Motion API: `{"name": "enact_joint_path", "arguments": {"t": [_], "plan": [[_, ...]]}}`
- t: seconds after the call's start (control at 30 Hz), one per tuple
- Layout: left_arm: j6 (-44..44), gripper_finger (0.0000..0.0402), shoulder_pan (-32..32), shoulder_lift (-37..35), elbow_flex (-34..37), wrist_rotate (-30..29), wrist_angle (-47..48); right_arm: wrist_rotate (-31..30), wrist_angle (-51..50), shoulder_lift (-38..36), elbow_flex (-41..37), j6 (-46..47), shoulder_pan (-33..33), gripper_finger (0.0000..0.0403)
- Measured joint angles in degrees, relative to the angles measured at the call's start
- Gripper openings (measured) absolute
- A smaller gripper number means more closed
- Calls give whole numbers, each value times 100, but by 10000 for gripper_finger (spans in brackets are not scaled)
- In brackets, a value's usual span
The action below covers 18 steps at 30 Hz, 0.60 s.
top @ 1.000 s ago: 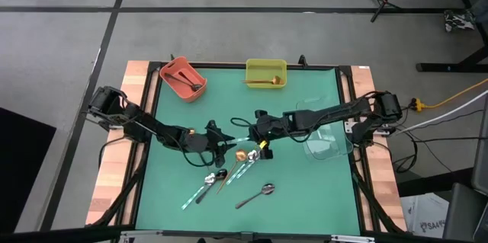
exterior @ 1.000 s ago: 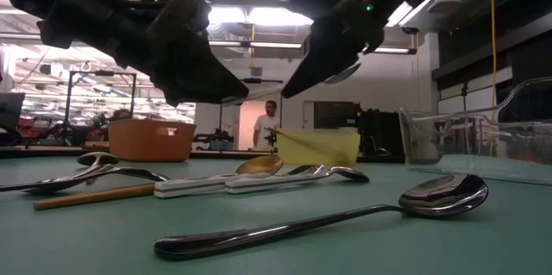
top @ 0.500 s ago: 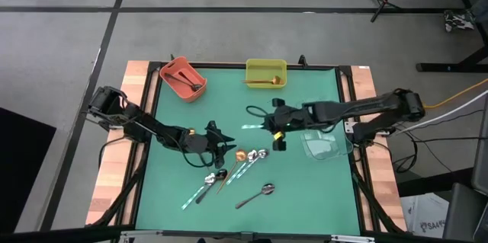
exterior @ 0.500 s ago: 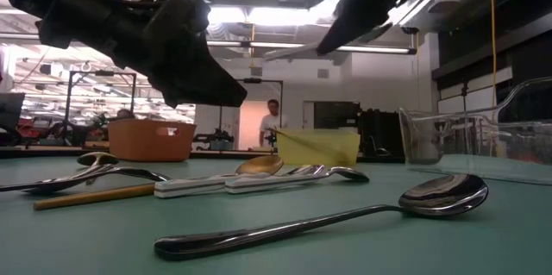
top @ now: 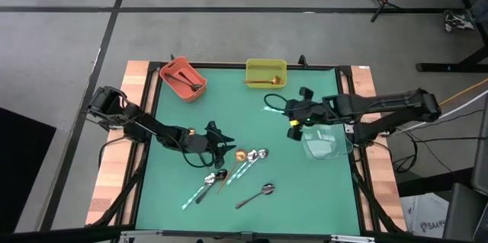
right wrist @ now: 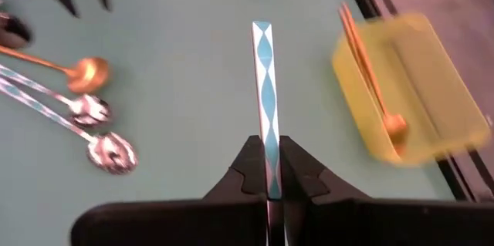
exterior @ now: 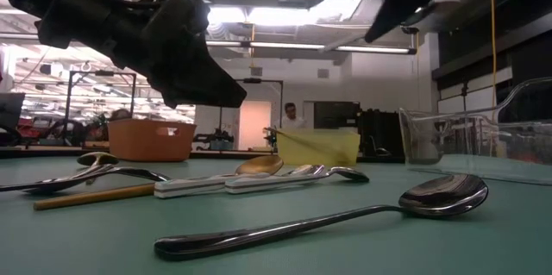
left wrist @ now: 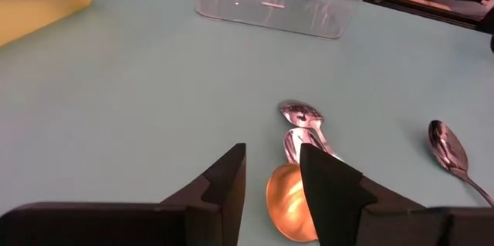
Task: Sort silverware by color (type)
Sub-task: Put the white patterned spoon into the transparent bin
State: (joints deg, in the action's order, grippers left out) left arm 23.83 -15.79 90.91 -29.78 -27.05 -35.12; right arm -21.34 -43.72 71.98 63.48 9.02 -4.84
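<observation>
Green matte table (top: 290, 182); right hand (right wrist: 268, 170) pinches thin diamond-patterned spoon handle (right wrist: 265, 99).

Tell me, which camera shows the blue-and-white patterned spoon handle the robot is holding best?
The right wrist view: the handle fills the middle, pinched in the right tool. The high view shows only a pale sliver; the low and left wrist views miss it.

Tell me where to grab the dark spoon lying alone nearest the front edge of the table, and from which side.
Take the dark spoon at mid-handle, coming straight down from above. It lies flat on the green mat, apart from the other spoons, so both sides of the thin handle look free. The jaws should probably close across the handle's width; the rounded bowl would likely slip. The left gripper hovers nearest.
</observation>
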Motion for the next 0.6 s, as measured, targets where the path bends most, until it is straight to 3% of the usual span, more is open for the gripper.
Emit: {"name": "enact_joint_path", "arguments": {"t": [0.3, 0.6], "plan": [[0, 118, 0, 0, 0, 72, 0, -463, -1170, -342, -62, 1178, -67, 1], [0, 118, 0, 0, 0, 79, 0, -1010, -1199, -1080, -1071, 2450, -772, 1]]}}
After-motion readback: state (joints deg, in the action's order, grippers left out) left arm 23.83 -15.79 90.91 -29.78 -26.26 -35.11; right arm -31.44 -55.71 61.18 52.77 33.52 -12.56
